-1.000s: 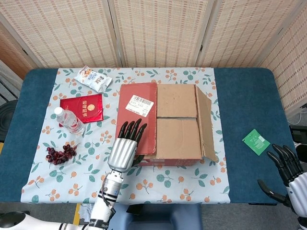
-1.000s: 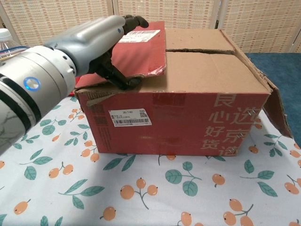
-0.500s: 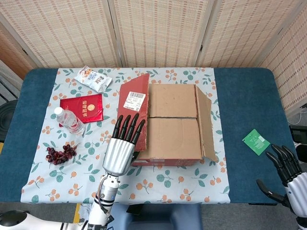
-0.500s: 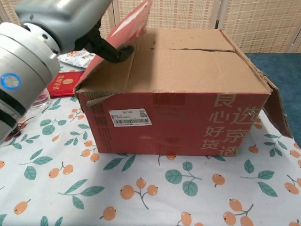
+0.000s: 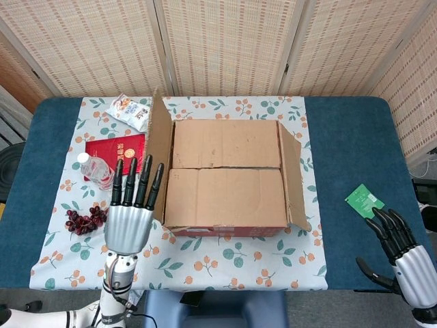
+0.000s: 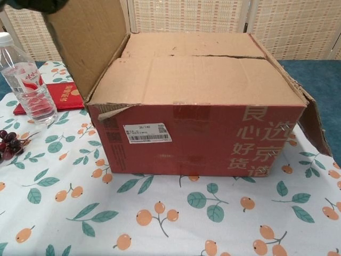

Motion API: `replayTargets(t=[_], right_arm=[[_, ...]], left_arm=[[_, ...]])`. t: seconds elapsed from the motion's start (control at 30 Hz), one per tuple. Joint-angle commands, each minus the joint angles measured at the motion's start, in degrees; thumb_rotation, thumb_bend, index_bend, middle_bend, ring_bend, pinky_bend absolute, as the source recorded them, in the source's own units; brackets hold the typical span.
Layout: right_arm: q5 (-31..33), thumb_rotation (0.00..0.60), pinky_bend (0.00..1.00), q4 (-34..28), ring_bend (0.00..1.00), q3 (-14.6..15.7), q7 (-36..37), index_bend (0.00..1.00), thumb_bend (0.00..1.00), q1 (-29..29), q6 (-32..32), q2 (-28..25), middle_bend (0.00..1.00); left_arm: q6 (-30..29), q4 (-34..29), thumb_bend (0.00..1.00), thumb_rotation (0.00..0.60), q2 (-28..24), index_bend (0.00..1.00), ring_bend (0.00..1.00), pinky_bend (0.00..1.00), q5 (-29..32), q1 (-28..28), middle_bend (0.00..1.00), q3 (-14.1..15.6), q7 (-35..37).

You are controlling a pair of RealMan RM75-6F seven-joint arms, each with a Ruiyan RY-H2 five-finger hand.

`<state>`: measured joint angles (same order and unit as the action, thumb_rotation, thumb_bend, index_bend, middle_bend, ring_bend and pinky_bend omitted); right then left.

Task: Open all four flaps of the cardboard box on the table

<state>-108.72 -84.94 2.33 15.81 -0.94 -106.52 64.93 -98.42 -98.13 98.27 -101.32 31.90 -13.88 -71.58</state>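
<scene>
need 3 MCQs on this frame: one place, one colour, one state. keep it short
1. Where does the water bottle stand?
A. left of the cardboard box
B. on top of the box
C. on the bare blue table at the right

2. What colour is the small packet lying right of the box?
A. red
B. green
C. white

3. How do the box's two inner flaps lie?
A. both standing upright
B. torn off
C. both flat, closing the top

Key: 1 A, the bottle stands beside the red booklet, left of the box. 2 B, the packet is green against the blue table. 3 C, the left flap stands upright and the right flap is folded outward; the inner two cover the opening.
</scene>
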Motion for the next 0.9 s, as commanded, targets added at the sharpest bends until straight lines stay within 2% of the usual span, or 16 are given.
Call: replayTargets(t=[0.03, 0.17, 0.33, 0.5, 0.7, 0.8, 0.9], right_arm=[[0.1, 0.6, 0.0, -0.4, 0.0, 0.1, -1.0, 0.0, 0.37, -0.4, 1.1, 0.3, 0.0], [1.0, 0.6, 0.0, -0.8, 0.0, -0.2, -1.6, 0.0, 0.37, -1.2, 3.4, 0.6, 0.0], [1.6, 0.6, 0.0, -2.9, 0.0, -1.2, -2.1, 0.0, 0.37, -4.2, 7.8, -0.5, 0.0], [3.4, 0.6, 0.0, -12.2, 0.0, -4.2, -7.0, 0.0, 0.37, -9.9, 16.2, -6.3, 0.0], [10.6, 0.6, 0.0, -24.9, 0.0, -9.5, -16.1, 0.0, 0.37, -17.6, 29.2, -13.1, 0.0], [16.2, 0.6, 0.0, -30.1, 0.0, -12.1, -24.1, 0.0, 0.37, -21.5, 35.8, -13.4, 0.0], [21.6, 0.6, 0.0, -31.4, 0.0, -14.2, -28.8, 0.0, 0.37, -25.7, 41.6, -11.8, 0.0]], left_arm=[[-2.0, -1.8, 0.38, 0.6, -3.2, 0.0, 0.0, 0.0, 1.2, -3.6, 0.0, 0.3, -0.1], [-2.9, -4.2, 0.38, 0.6, -6.5, 0.0, 0.0, 0.0, 6.5, -8.1, 0.0, 1.4, 4.8], [-0.6, -6.1, 0.38, 0.6, -11.3, 0.0, 0.0, 0.0, 10.8, -11.4, 0.0, 3.6, 16.5], [3.0, -9.9, 0.38, 0.6, -15.3, 0.0, 0.0, 0.0, 15.2, -12.7, 0.0, 4.3, 24.8], [8.5, -14.6, 0.38, 0.6, -21.2, 0.0, 0.0, 0.0, 22.1, -13.3, 0.0, 3.0, 34.2], [10.0, -14.3, 0.38, 0.6, -23.7, 0.0, 0.0, 0.0, 23.9, -13.2, 0.0, 2.0, 36.5], [10.6, -13.6, 0.38, 0.6, -25.2, 0.0, 0.0, 0.0, 25.0, -13.4, 0.0, 1.4, 38.5]])
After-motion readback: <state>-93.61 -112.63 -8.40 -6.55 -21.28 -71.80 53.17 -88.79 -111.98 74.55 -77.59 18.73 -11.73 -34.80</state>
